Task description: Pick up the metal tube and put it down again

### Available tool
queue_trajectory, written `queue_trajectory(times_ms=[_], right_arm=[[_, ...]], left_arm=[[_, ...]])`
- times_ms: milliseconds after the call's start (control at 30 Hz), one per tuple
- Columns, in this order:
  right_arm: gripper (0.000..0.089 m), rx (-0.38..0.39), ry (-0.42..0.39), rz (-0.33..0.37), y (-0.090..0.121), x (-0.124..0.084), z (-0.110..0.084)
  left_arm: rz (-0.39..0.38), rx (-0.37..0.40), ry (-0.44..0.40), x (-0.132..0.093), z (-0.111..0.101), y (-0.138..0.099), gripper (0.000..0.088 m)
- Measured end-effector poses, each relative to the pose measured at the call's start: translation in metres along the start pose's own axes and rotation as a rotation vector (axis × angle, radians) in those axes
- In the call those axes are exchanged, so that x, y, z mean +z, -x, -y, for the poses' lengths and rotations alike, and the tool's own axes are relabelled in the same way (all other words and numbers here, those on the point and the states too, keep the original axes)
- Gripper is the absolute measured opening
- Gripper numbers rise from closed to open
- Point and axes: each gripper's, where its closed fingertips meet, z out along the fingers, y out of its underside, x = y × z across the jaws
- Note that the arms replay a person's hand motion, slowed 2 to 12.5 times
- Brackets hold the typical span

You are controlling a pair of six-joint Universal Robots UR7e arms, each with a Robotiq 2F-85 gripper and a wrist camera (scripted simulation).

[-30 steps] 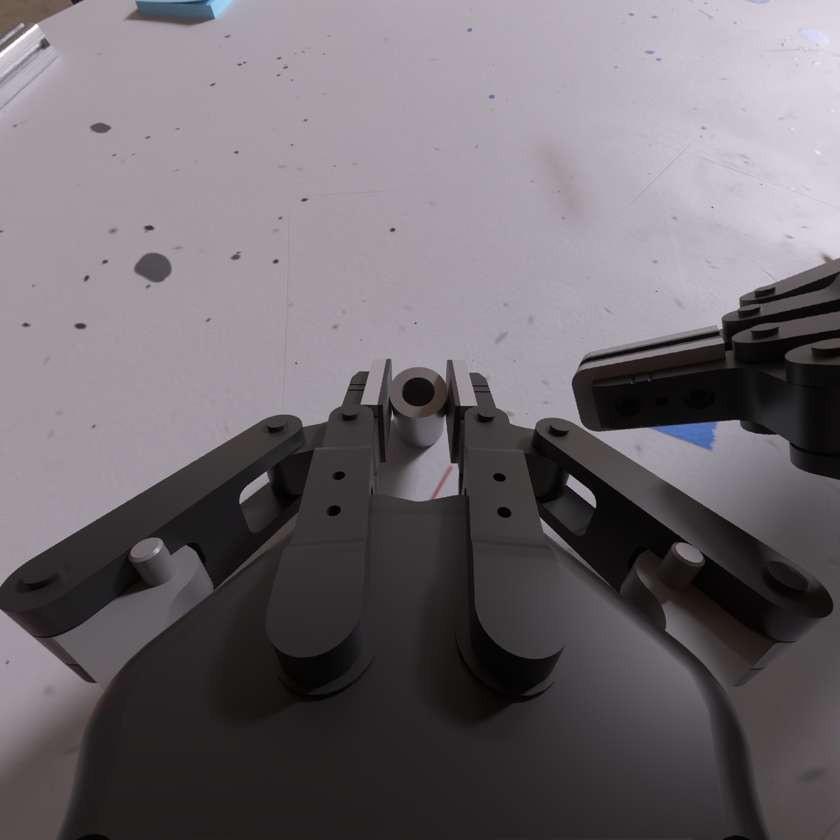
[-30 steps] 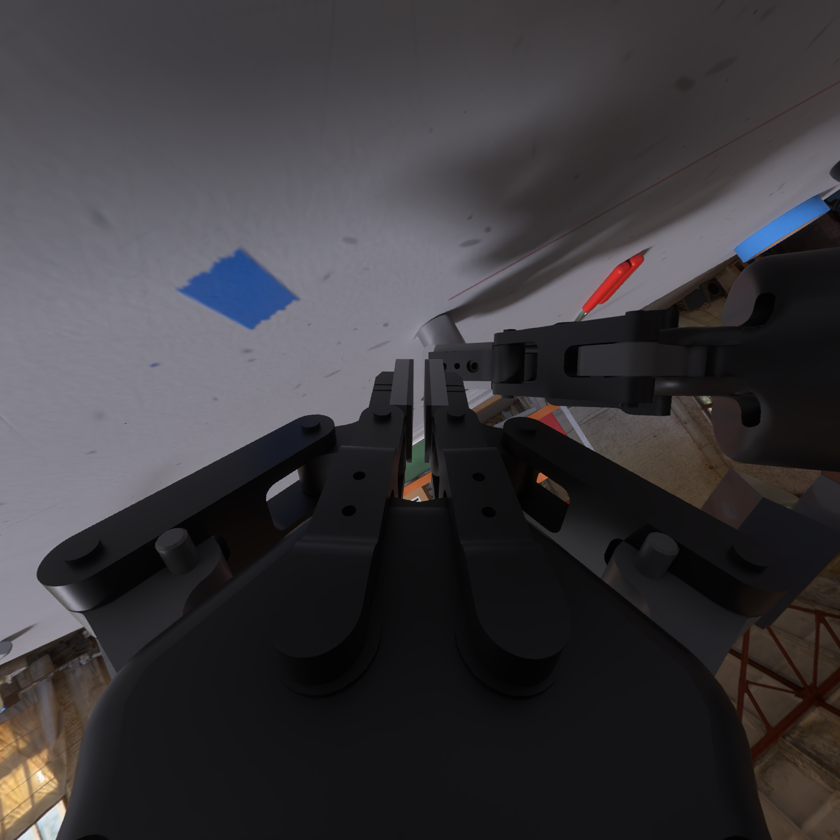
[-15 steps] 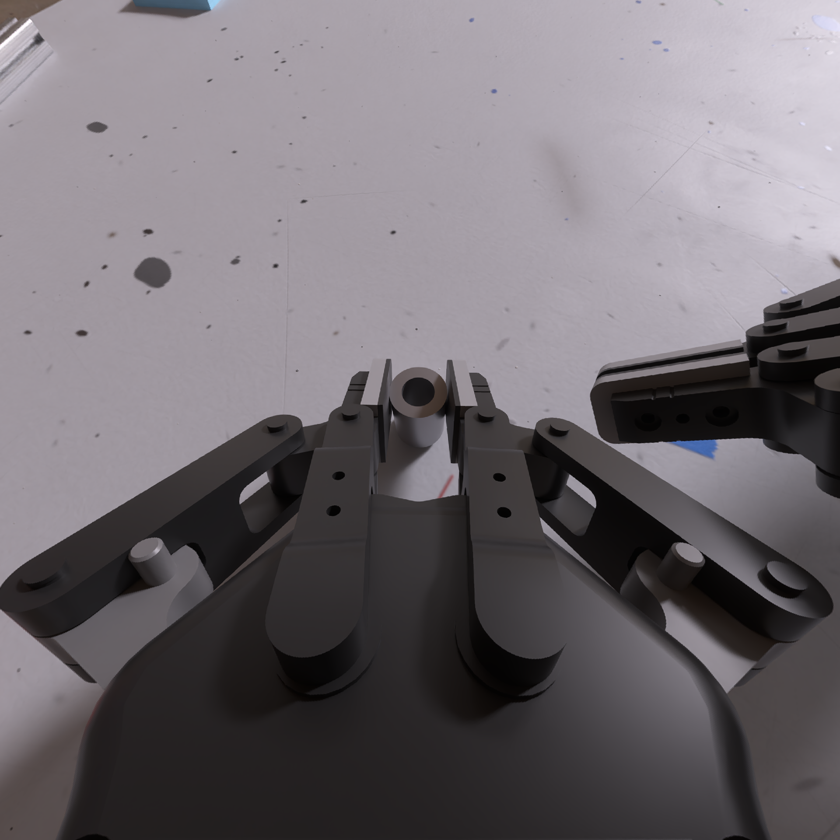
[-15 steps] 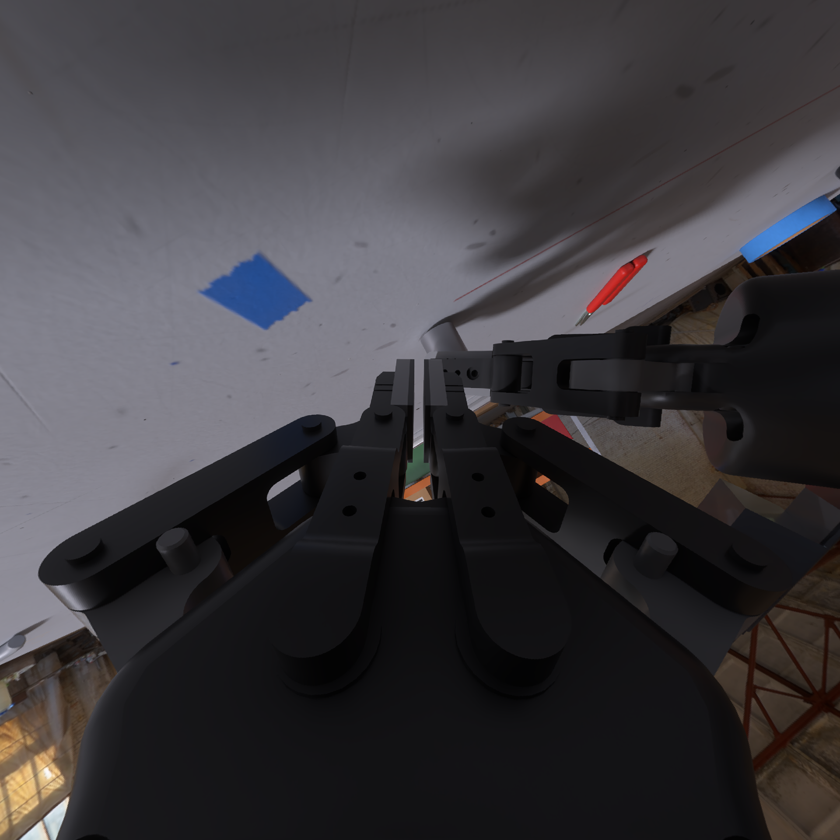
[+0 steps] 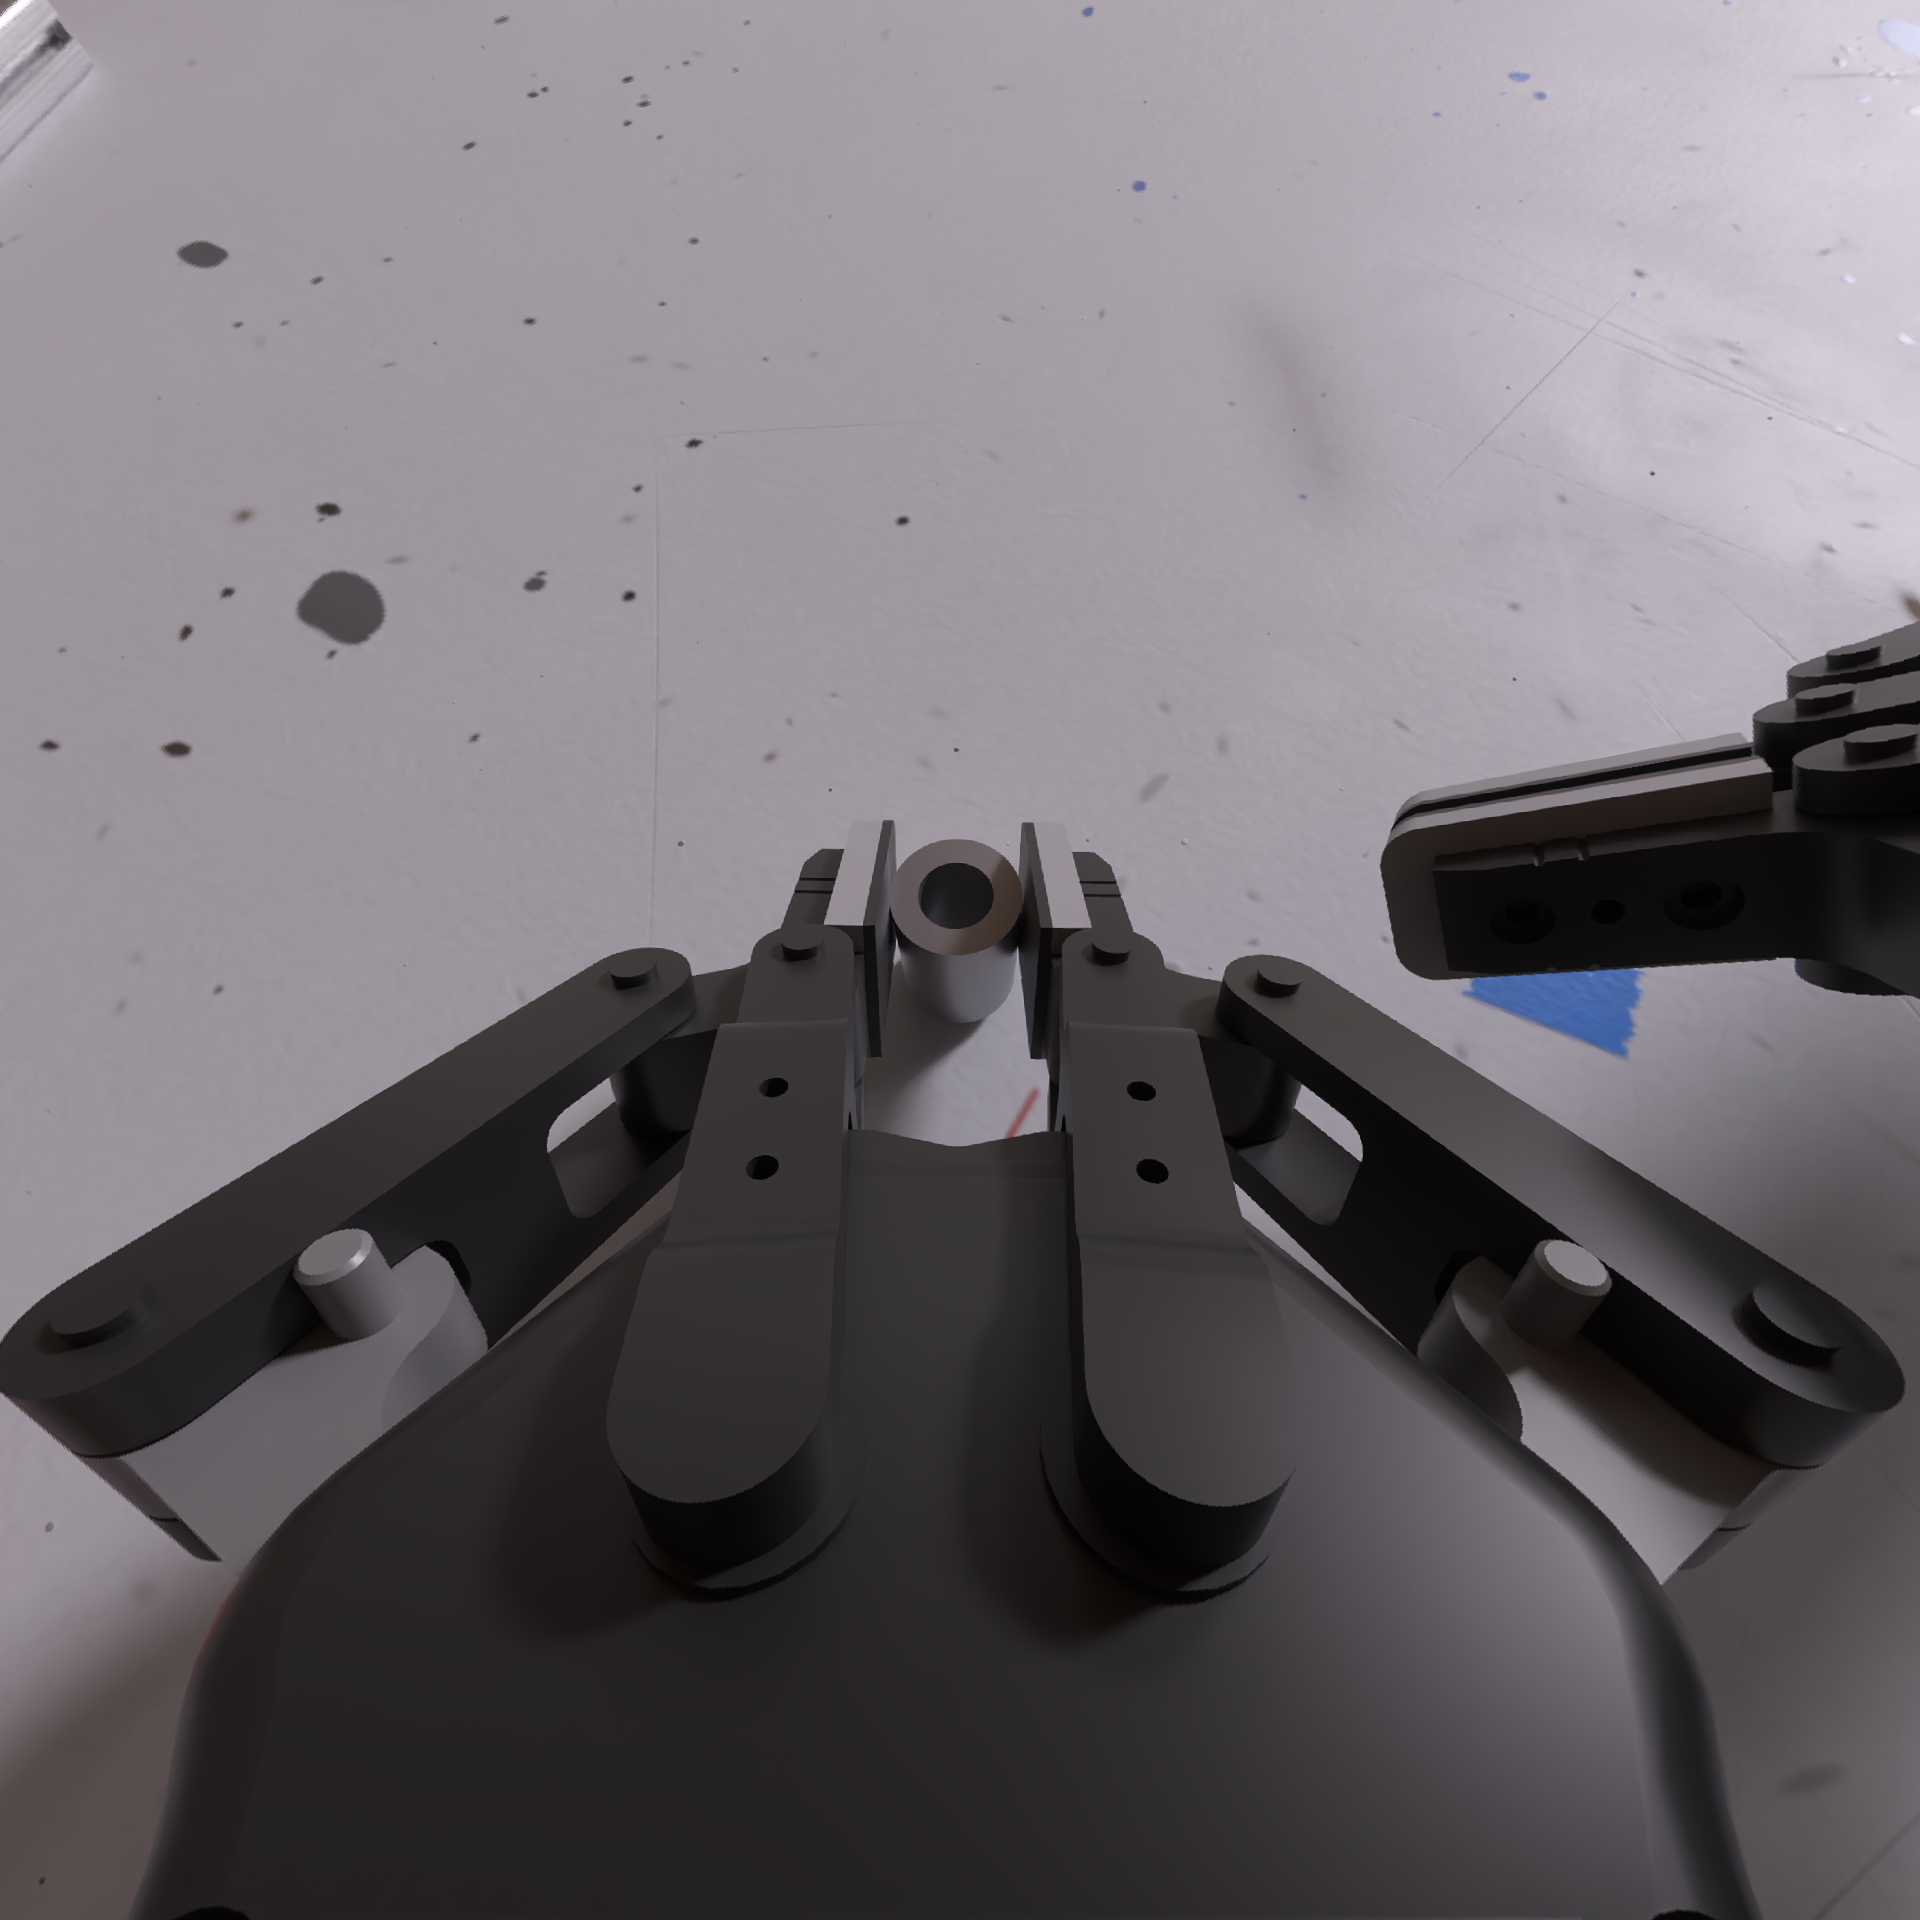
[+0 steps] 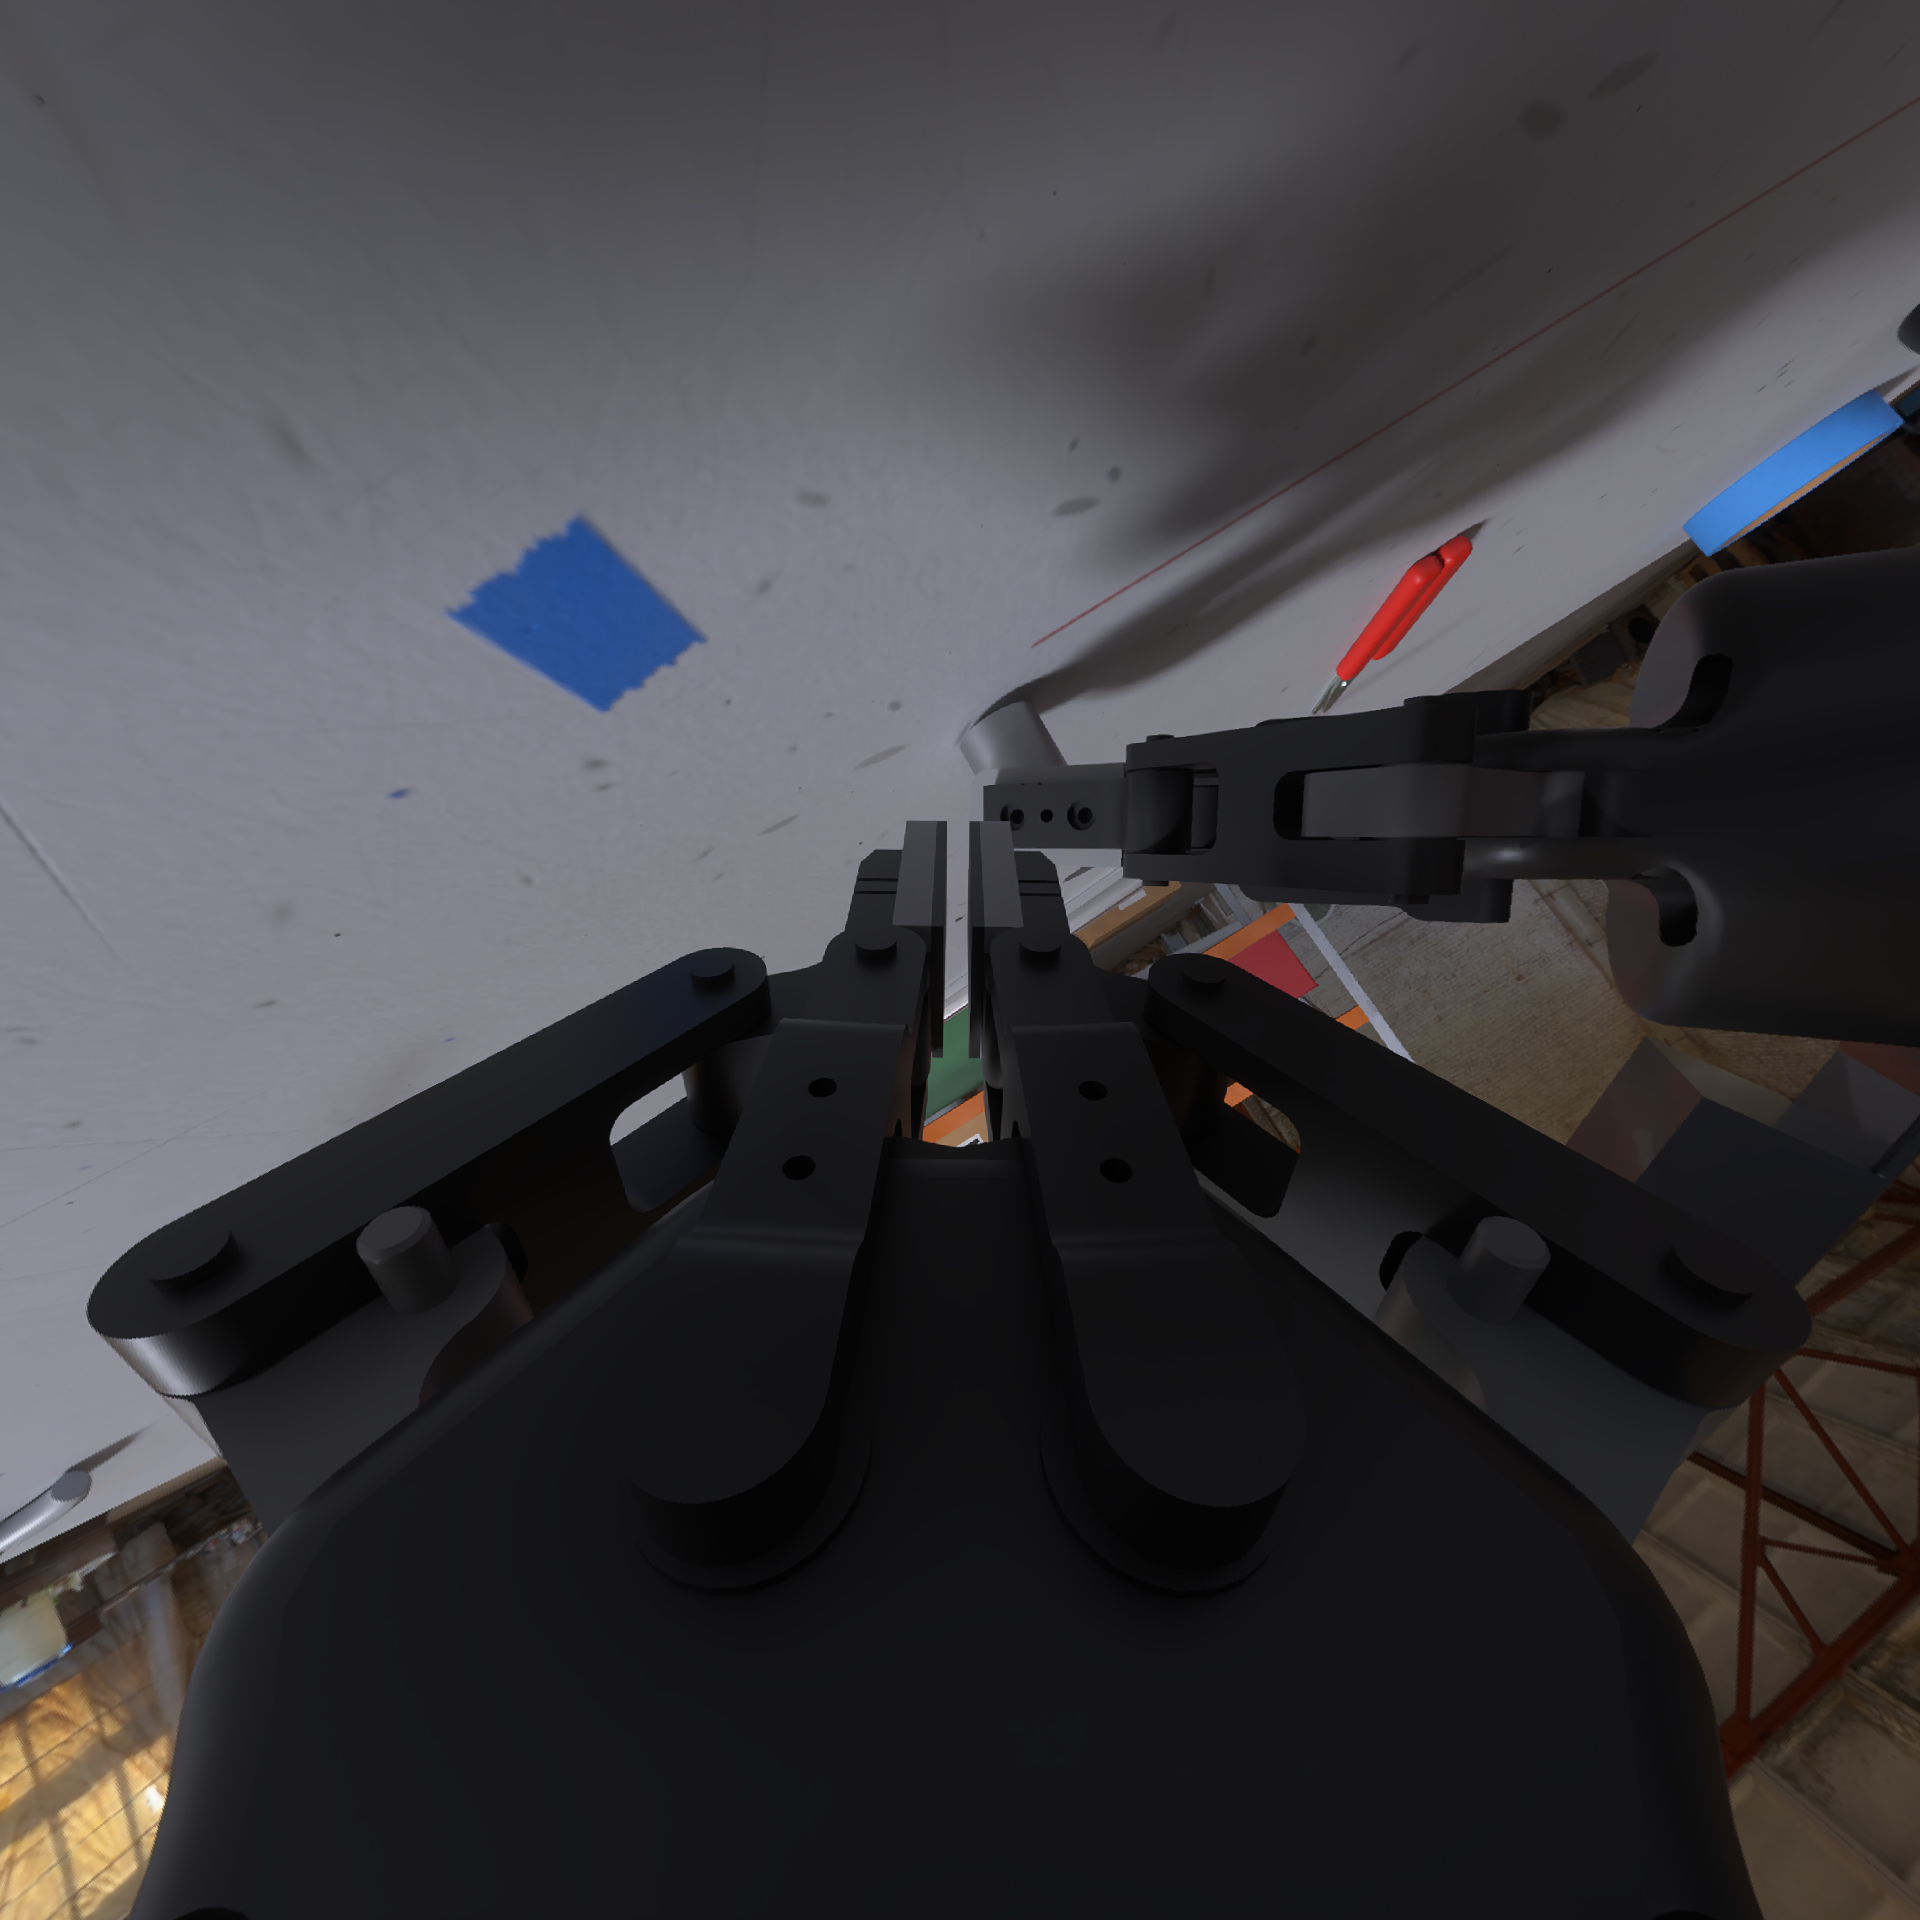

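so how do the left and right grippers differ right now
The left gripper is shut on the metal tube, pads against both its sides; the right gripper holds nothing, its fingers nearly together with a thin gap. The left one points down at the table around the upright tube; the right one lies side-on, off to the right of the tube. Both are the same dark two-finger type.

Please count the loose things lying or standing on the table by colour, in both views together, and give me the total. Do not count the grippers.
Grey metal: at least 2, the metal tube between the left gripper fingers and the shiny silvery thing at the table's edge.
Red: 1, the red-handled tool.
Blue: 2, the blue tape patch and the blue flat thing at the table's edge.
Total: at least 5.
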Motion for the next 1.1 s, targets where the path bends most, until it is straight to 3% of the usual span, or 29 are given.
queue_trajectory(times_ms=[733, 1100], right_arm=[[0.0037, -0.001, -0.004, 0.015, 0.0033, 0.0044, -0.0062], [0.0035, -0.045, 0.012, 0.026, 0.0024, 0.0058, -0.0060]], left_arm=[[-0.007, -0.017, 0.050, 0.0029, 0.0047, 0.0002, 0.0213], [-0.007, -0.019, 0.074, 0.0040, 0.0058, 0.0010, 0.0213]])
